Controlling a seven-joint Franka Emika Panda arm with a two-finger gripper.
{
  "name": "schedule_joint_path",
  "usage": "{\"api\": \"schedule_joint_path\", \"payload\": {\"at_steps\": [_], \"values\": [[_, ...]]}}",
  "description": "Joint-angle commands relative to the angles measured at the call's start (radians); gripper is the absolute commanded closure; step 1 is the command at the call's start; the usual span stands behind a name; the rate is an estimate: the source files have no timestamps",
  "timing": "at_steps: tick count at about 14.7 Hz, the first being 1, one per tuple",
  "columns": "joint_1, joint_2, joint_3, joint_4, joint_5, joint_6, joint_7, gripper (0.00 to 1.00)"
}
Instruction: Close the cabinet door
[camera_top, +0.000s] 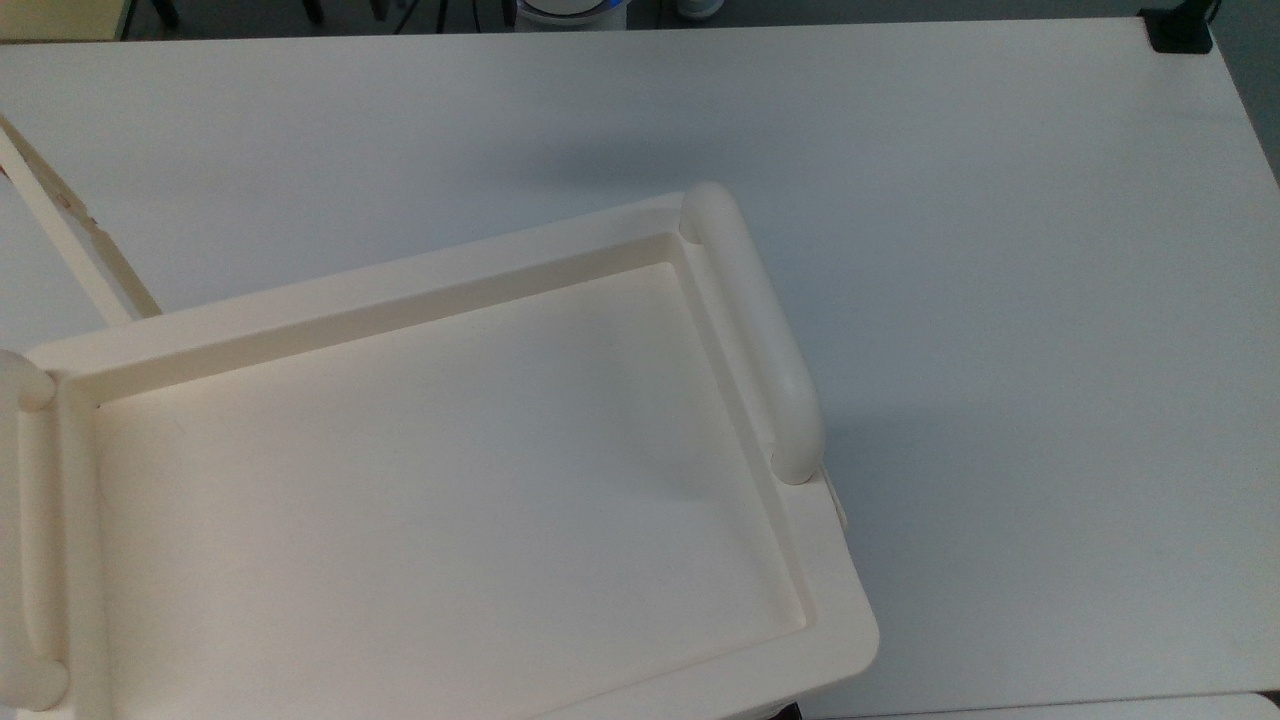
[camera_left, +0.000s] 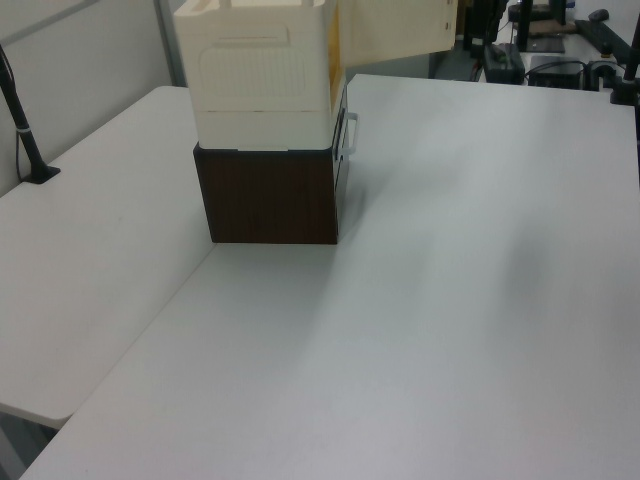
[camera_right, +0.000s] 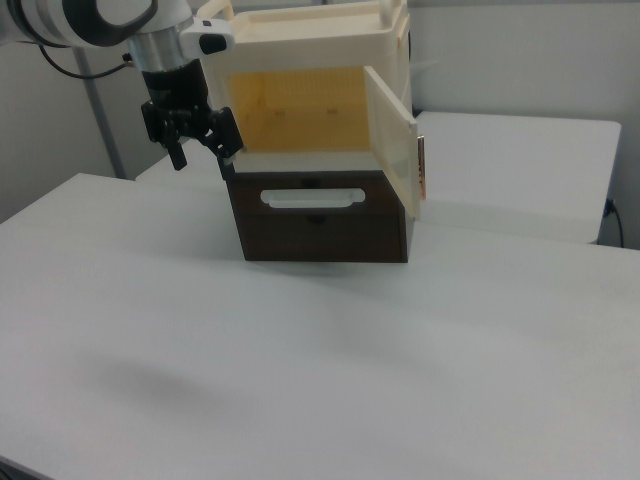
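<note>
Approach step: end effector (camera_right: 198, 142), fingers spread and empty, must cross to the open cabinet door (camera_right: 396, 142) opposite.

A big white table (camera_right: 300, 380) is seen. A brown box (camera_right: 320, 225) is set on it, with a cream cabinet (camera_right: 310, 90) stacked on top.

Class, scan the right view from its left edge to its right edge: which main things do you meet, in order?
Gripper → open cabinet compartment → cabinet door, swung open toward the right view's right.
</note>
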Motion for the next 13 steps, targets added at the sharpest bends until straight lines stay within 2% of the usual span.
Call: {"api": "schedule_joint_path", "payload": {"at_steps": [1,5,7,8,12,13], "values": [[0.017,-0.014,-0.017,-0.019,0.002,0.016,-0.008,0.0],[0.017,0.001,-0.017,-0.013,0.004,0.022,-0.006,0.0],[0.017,0.003,-0.017,-0.01,0.005,0.04,-0.005,0.13],[0.017,0.001,-0.017,-0.012,0.007,0.061,-0.001,0.24],[0.002,0.012,-0.026,0.03,0.019,0.147,0.092,0.97],[0.0,0.014,-0.039,0.036,0.019,0.187,0.133,1.0]]}}
